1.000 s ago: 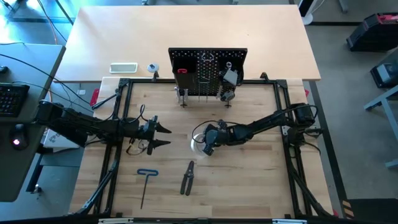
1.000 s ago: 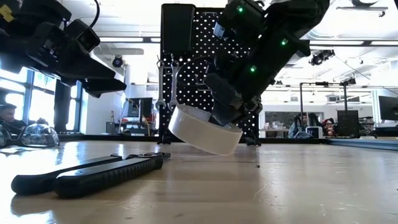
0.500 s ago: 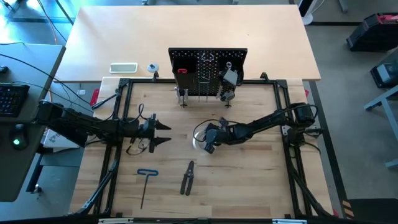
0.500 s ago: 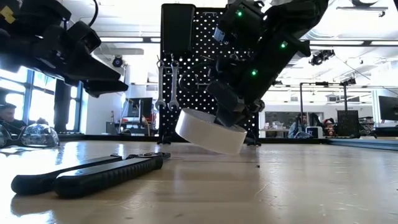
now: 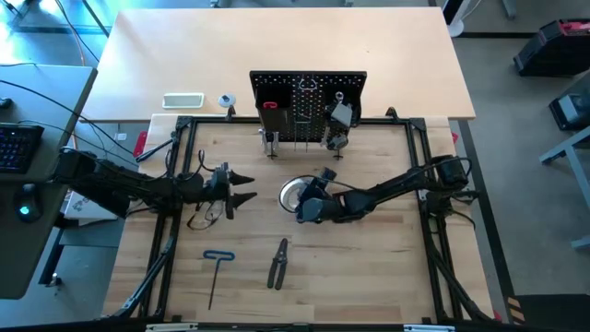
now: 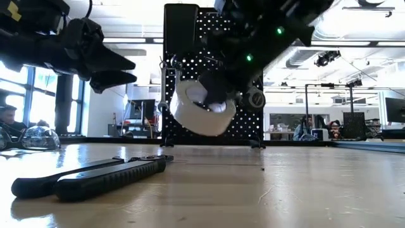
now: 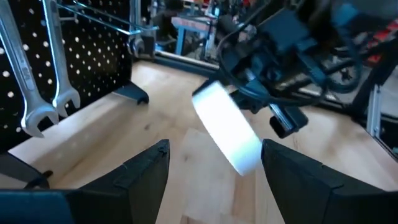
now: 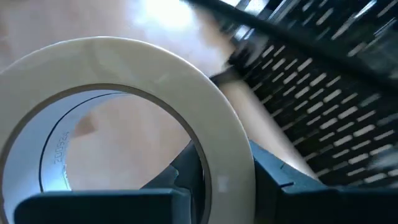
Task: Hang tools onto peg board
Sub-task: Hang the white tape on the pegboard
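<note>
1. Tape roll (image 6: 201, 109) hangs clear of the desk (image 5: 387, 267), near the desk's middle, just short of the peg board (image 5: 308, 103) at the far edge.
2. Right gripper (image 5: 301, 201) carries the roll; its jaws pinch the ring's wall, one inside the hole and one outside, as the right wrist view shows.
3. Step in hand, by judgement: bringing the roll to the left gripper for a handover. The next move calls for the left jaws to close on the ring before the right jaws let go.
4. Left gripper (image 5: 241, 186) hovers over the left half of the desk with its jaws wide and nothing between them, pointing at the roll.
5. Obstacles on the board: two wrenches (image 7: 43, 74) already hang on its left part, and a red tool (image 5: 270, 104) and a light item sit further along, so free hooks are few.
6. Loose tools on the desk: glasses (image 5: 206, 218) below the left gripper, pliers (image 5: 277, 263) towards the near edge, and a hex key (image 5: 217, 273) to the left of the pliers.
7. None of these lies between the roll and the board.
</note>
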